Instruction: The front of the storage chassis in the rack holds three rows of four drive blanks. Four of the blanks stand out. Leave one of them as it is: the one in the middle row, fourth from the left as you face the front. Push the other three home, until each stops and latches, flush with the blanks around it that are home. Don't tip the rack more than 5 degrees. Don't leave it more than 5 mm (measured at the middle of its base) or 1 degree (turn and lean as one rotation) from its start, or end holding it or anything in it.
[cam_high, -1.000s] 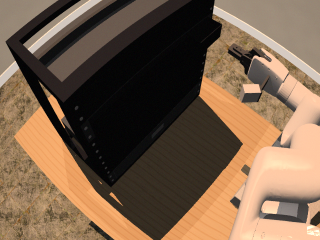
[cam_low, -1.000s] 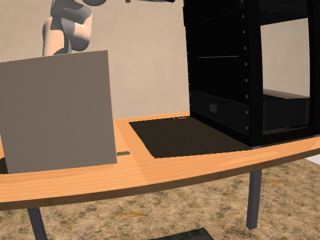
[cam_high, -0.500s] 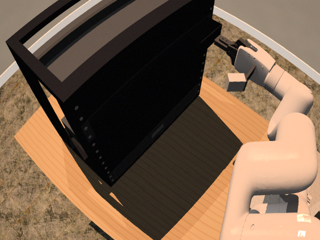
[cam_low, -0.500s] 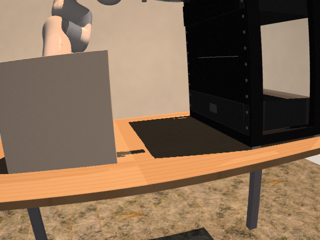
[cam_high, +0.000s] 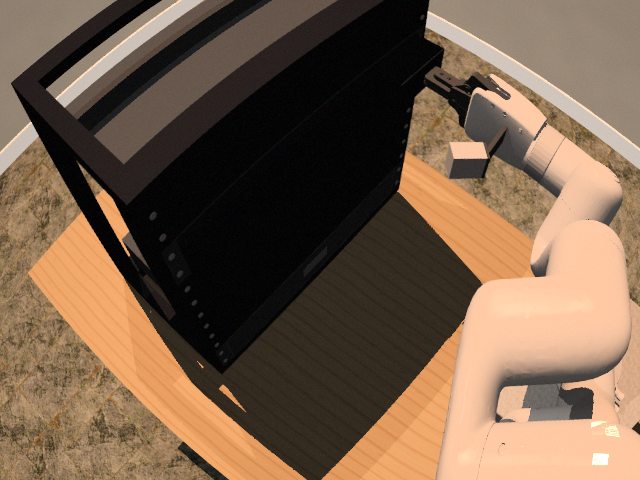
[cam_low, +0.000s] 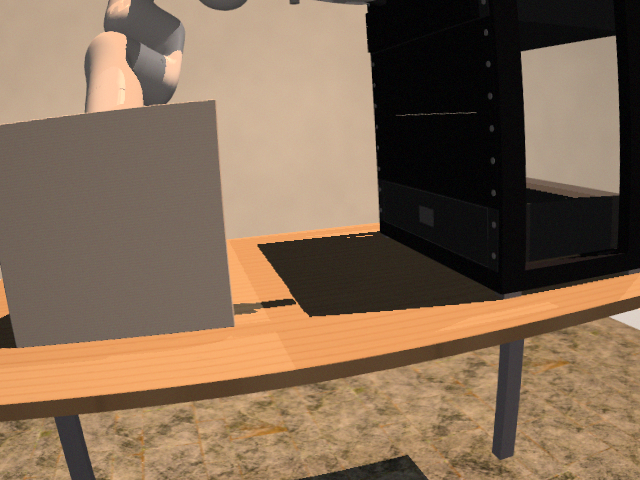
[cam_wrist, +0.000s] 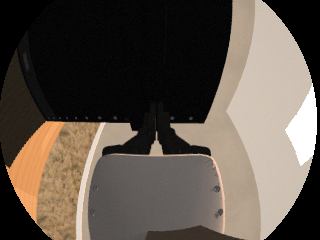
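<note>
Matt black rack on grained wood
The tall matt-black metal rack (cam_high: 67, 111) stands on a smooth orange wood-grain table top (cam_high: 77, 268); glossy cream plastic arm (cam_high: 547, 320)

My arm (cam_high: 547, 320) rises from its base at the right, folds at the elbow and reaches up and forward, with the wrist (cam_high: 504, 124) stretched out level. My tool (cam_high: 436, 80) is shut tight, its two dark fingers pressed together with nothing between them. A small boxy camera block (cam_high: 466, 160) hangs beside my wrist.
</note>
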